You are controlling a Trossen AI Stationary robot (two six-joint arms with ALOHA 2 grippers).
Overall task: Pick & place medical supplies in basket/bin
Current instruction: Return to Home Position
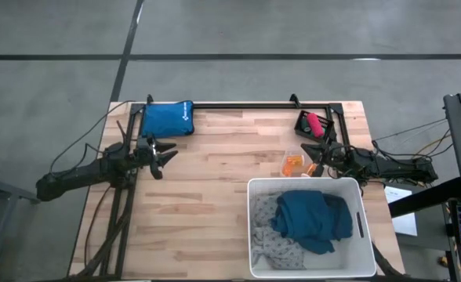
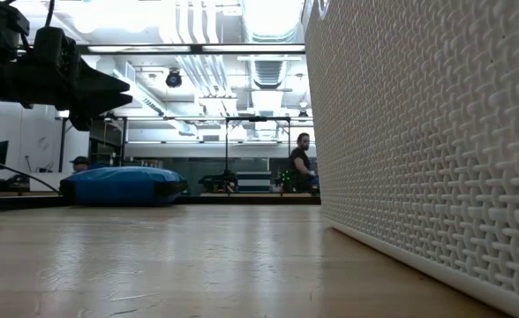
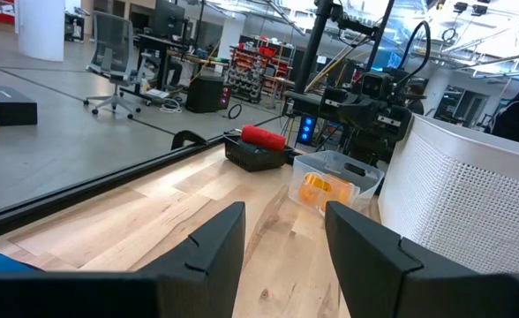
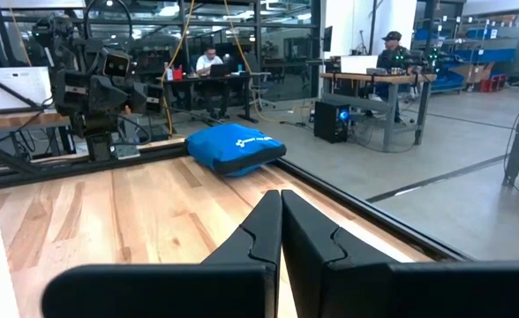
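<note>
The left tool [image 3: 284,216] hangs above the left side of the counter [image 1: 215,204], close to a blue bag [image 1: 168,119] lying at the far left corner. Its fingers stand moderately apart with nothing between them.

Right of centre, near the far edge, a pink-red cylinder [image 1: 313,123] lies on a black tray [image 1: 303,125]. Nearer in, a clear box [image 1: 292,163] holds orange bottles [image 3: 319,187].

The right tool [image 4: 281,196] sits just beside that box, its fingers pressed together and empty.

The tub [image 1: 368,235] stands at the near right of the counter. Inside it, the teal garment [image 1: 317,219] lies bunched on top, towards the right, and the grey patterned garment [image 1: 281,247] shows beneath it on the left.
</note>
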